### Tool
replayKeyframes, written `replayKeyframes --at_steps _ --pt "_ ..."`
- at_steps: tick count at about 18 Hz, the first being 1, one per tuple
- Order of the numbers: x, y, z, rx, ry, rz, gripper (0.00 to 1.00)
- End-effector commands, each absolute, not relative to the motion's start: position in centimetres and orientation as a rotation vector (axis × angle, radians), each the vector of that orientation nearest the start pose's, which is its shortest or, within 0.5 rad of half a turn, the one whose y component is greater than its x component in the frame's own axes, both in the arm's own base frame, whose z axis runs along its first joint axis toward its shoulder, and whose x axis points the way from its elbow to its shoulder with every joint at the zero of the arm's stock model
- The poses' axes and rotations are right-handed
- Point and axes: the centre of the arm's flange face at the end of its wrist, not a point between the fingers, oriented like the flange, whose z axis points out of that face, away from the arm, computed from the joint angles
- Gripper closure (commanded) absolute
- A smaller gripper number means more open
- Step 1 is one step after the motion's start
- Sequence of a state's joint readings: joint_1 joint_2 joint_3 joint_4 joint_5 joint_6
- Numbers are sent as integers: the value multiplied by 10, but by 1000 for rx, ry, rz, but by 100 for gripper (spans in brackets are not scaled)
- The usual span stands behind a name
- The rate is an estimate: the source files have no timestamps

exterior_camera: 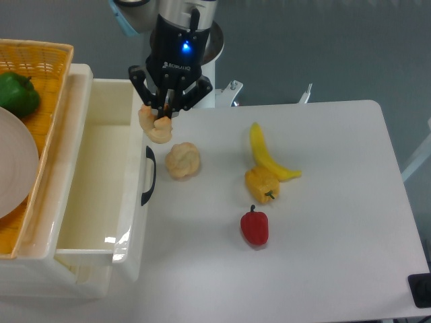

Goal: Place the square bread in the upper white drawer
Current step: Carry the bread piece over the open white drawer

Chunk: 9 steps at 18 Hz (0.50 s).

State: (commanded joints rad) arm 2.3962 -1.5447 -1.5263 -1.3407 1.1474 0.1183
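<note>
Tool [160, 116] jaws pinch the square bread [155, 125], lifted clear of the surface [337, 202], just beside the front wall of the upper white drawer [94, 175]. Pickup looks done; carrying it over the open drawer and releasing remains, by my judgement.

bread pieces: 2 (square bread [155, 125], round bun [182, 161]) | peppers: 3 (green pepper [17, 93], yellow pepper [261, 184], red pepper [254, 227]) | banana [265, 155]: 1 | plate [15, 161]: 1 | basket [42, 62]: 1 | upper white drawer [135, 195]: 1
</note>
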Motion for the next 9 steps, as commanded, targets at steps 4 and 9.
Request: replayKeyframes --at_steps 4,9 --pt "-234 481 549 -2551 -842 -360 99" --pt "-217 499 535 -2597 -787 -388 96"
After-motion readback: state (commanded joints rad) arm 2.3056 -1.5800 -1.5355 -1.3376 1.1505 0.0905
